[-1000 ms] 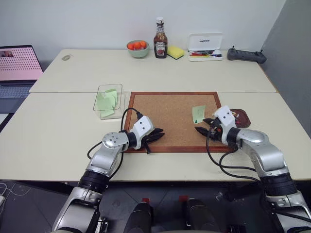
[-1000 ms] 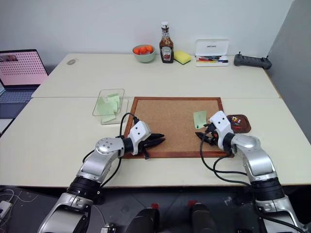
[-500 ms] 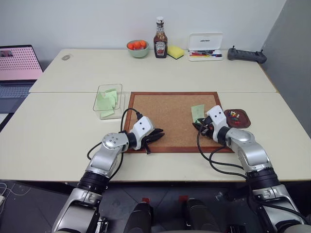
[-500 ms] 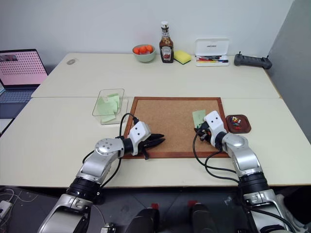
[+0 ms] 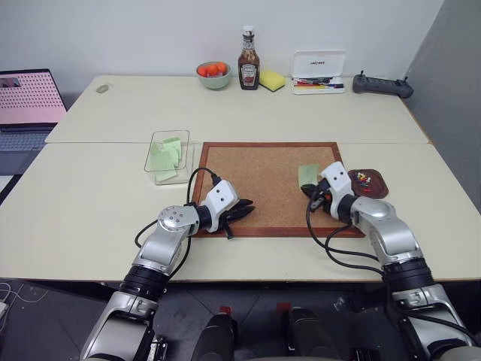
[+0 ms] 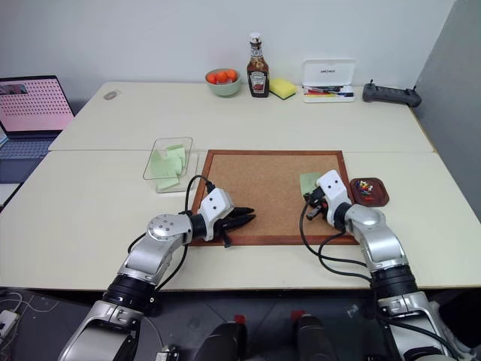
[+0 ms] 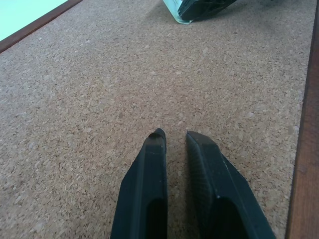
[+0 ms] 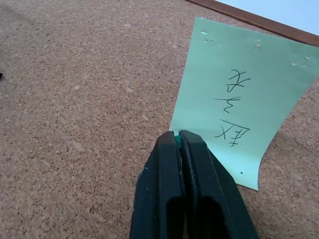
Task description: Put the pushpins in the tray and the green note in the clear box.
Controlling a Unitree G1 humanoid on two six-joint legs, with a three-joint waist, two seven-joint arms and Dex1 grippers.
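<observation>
Cream tables, pushed together, with cork board (image 5: 263, 184) at centre. Green note (image 8: 244, 117) on the board's right part, handwritten side up. Right gripper (image 8: 178, 137) at the note's near edge, jaws clamped together on a dark green pushpin (image 8: 176, 138). Left gripper (image 7: 174, 139) low over bare cork, jaws slightly apart, empty. Tray (image 5: 368, 183) just right of board; clear box (image 5: 167, 156) just left of it.
</observation>
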